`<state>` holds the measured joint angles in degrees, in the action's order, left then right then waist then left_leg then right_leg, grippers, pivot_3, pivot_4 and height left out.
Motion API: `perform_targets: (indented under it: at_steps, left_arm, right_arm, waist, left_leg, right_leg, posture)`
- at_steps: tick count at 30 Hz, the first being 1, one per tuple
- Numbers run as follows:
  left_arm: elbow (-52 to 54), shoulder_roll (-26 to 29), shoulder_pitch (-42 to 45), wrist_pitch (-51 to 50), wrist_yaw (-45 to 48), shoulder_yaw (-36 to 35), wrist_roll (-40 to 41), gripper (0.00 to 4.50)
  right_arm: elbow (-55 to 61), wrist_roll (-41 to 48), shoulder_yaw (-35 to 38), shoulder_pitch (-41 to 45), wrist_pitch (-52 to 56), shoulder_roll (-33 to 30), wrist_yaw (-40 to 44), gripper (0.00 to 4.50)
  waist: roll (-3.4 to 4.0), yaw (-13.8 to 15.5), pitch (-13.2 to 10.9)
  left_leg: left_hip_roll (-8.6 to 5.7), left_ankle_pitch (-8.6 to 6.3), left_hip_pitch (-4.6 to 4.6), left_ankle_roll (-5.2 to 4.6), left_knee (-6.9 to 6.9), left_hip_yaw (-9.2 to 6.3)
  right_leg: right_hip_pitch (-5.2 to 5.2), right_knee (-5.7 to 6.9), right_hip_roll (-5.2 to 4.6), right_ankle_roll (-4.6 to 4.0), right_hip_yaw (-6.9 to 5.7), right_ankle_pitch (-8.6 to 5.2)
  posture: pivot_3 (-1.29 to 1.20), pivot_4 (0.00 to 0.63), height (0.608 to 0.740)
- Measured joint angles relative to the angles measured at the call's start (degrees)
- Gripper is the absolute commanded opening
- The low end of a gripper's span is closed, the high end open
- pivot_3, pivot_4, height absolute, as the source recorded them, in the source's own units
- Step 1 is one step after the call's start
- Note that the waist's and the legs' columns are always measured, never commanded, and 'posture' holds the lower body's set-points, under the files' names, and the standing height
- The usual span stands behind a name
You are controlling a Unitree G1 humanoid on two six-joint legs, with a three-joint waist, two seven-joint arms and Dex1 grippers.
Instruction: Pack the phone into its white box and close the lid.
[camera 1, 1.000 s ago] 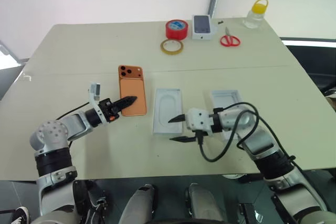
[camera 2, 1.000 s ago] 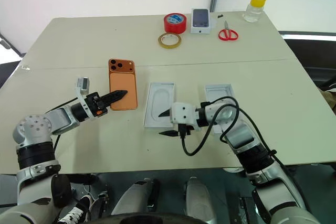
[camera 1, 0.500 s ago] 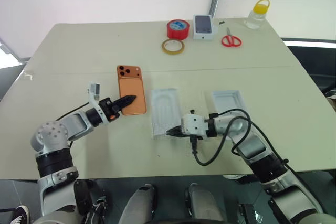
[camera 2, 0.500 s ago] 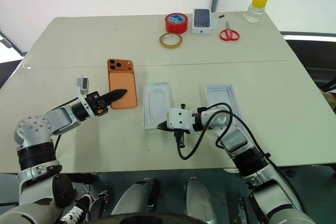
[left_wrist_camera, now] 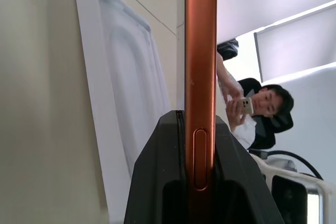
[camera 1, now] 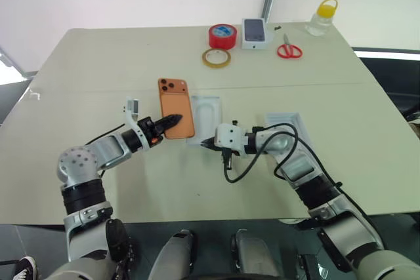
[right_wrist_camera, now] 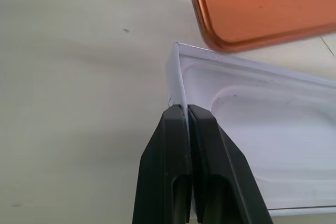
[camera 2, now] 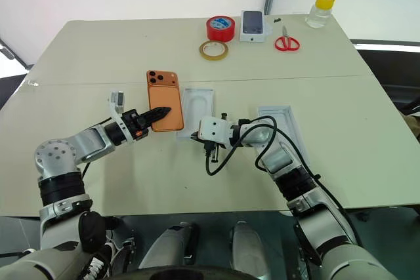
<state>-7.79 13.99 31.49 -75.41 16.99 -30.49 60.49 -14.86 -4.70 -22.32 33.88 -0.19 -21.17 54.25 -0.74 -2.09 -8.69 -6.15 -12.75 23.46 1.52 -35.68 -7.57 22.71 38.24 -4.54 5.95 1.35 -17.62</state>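
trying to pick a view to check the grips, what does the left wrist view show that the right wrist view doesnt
Left wrist view: the left gripper clamps the phone edge-on by its side, with a person in the background. Right wrist view: the right gripper is pinched shut on the near corner wall of the white box, and the phone's flat back shows above the box. Both show the orange phone, the white box's moulded recess and the table.

Tape rolls (camera 1: 222,35), scissors (camera 1: 287,50), bottle (camera 1: 320,17)
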Motion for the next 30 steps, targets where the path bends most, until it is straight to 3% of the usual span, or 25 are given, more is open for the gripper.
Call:
perform_targets:
  at_steps: [1, 4, 8, 15, 18, 22, 30]
  left_arm:
    - [-0.47, -0.54, 0.84, 0.56, -0.41, 0.23, -0.02, 0.0]
    - [-1.86, -1.42, 2.83, 1.3, -1.14, 0.55, -0.02, 0.0]
    - [-3.53, -1.87, 3.25, 2.11, -1.14, 2.04, -0.24, 0.0]
    - [-6.11, -0.4, 3.69, 2.57, 1.72, 5.91, -1.68, 0.0]
    - [-9.16, 0.61, 5.01, 3.8, 3.53, 7.41, -3.54, 0.0]
    - [-11.78, 1.09, 5.7, 4.52, 5.88, 9.81, -5.28, 0.0]
    - [-14.49, 0.94, 7.46, 4.9, 9.19, 13.12, -8.38, 3.73]
  right_arm:
    - [-0.88, -0.05, 0.0, 0.16, -0.25, 0.4, -0.13, 0.06]
    - [-1.72, -0.16, -0.09, 0.39, -0.86, 0.99, -0.33, 0.97]
    - [-1.1, 0.09, 0.5, -0.3, -1.37, 0.27, -0.36, 2.98]
    - [8.47, 7.59, 5.63, -6.83, 0.07, -5.02, 3.77, 2.98]
    - [7.08, 7.84, 8.42, -9.78, -0.5, -10.12, 4.33, 2.98]
    - [5.54, 8.12, 11.37, -9.65, -0.45, -11.23, 2.81, 2.98]
    - [5.76, 8.12, 11.59, -8.79, -0.57, -10.44, 1.11, 3.02]
  waist:
    - [-0.02, 0.06, -0.01]
    - [-0.03, 0.03, -0.02]
    - [-0.03, -0.26, -0.02]
    - [-0.03, 0.08, -0.02]
    - [-0.04, 0.79, -0.03]
    - [-0.04, 0.83, -0.03]
    - [-0.06, 1.3, -0.05]
  left_leg:
    - [0.0, 0.0, 0.0, 0.0, -0.01, 0.0]
    - [-0.01, 0.0, 0.0, 0.0, -0.03, 0.0]
    - [0.0, 0.0, 0.0, 0.01, -0.01, 0.0]
    - [-0.01, 0.0, 0.01, -0.01, -0.04, 0.0]
    - [-0.04, -0.02, 0.01, -0.03, -0.05, 0.04]
    - [0.01, -0.01, 0.01, -0.02, 0.03, 0.07]
    - [-0.01, -0.01, 0.01, -0.02, -0.01, 0.06]
  right_leg:
    - [-0.02, 0.0, 0.0, 0.0, -0.01, 0.0]
    - [-0.02, 0.0, 0.0, 0.0, -0.01, 0.0]
    - [0.0, 0.02, 0.01, 0.0, -0.01, 0.0]
    - [-0.04, 0.0, 0.0, 0.01, -0.01, 0.0]
    - [-0.04, -0.04, 0.0, 0.01, 0.0, 0.0]
    - [0.02, -0.02, 0.02, 0.01, 0.03, 0.0]
    - [-0.03, -0.05, -0.01, 0.01, 0.02, 0.0]
  posture:
    - [0.0, 0.15, 0.74]
    - [0.0, 0.15, 0.74]
    - [0.0, 0.15, 0.74]
    - [0.0, 0.15, 0.74]
    - [0.0, 0.15, 0.74]
    - [0.0, 0.15, 0.74]
    - [0.0, 0.15, 0.74]
